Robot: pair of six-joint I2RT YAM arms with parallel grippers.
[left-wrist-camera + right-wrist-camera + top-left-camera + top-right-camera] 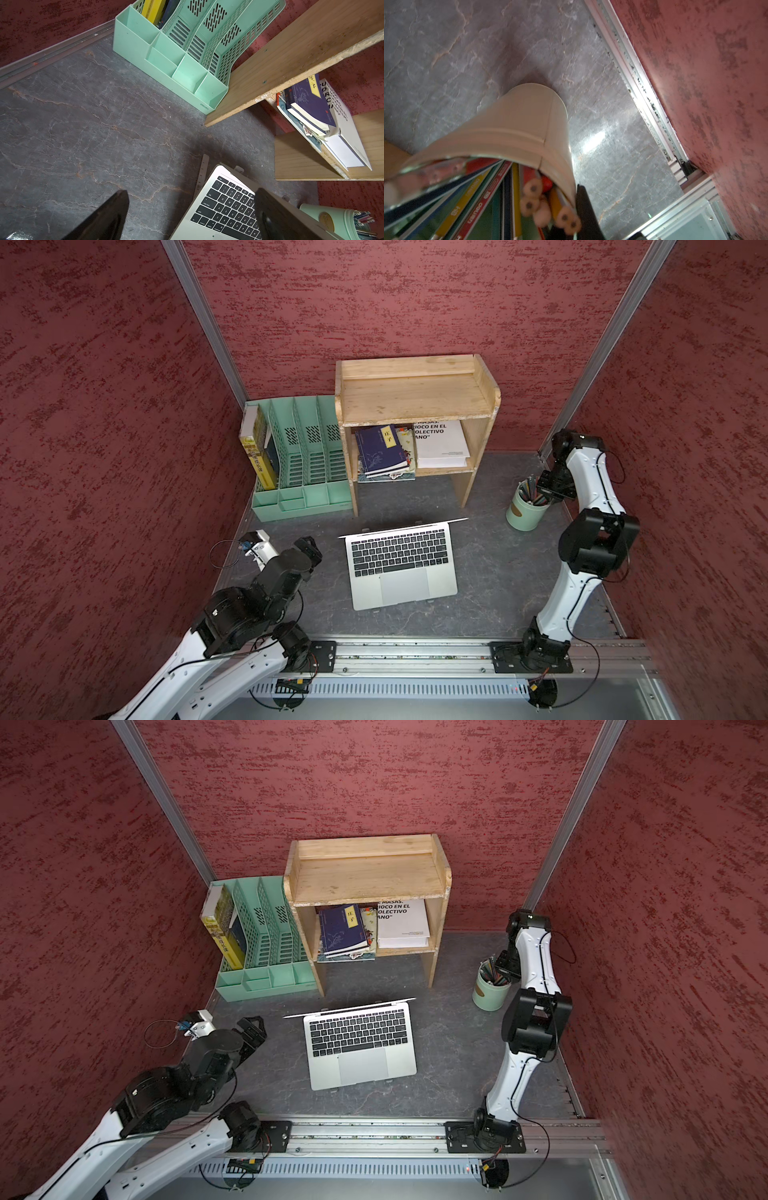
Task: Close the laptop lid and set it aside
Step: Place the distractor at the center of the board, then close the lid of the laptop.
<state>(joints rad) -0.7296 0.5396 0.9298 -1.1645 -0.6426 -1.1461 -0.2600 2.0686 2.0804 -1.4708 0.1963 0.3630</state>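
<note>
1. Left claw: wide. In the left wrist view its 2 black fingers stand far apart and grip nothing. Bare table and 1 corner of the laptop show between them.

2. We take 12 o'clock as the back wall. In both top views the left claw hangs at 9 o'clock of the laptop, near it but apart.

3. The laptop sits at the table's centre, slightly askew, with keyboard and trackpad facing up. The lid is open and about upright. We see it edge-on as a thin silver line along the 12 o'clock edge of the keyboard. In the left wrist view a silver bar pokes out from under the laptop's corner.

4. Right claw: closed. It hangs at the cup of pencils, at 2 o'clock of the laptop and well apart from it. In the right wrist view 1 dark finger lies just beside the cup's rim. It seems to pinch something, but we cannot tell what.

5. Farther out, a green rack stands at 11 o'clock. A wooden shelf holding books stands at 12 o'clock.
</note>
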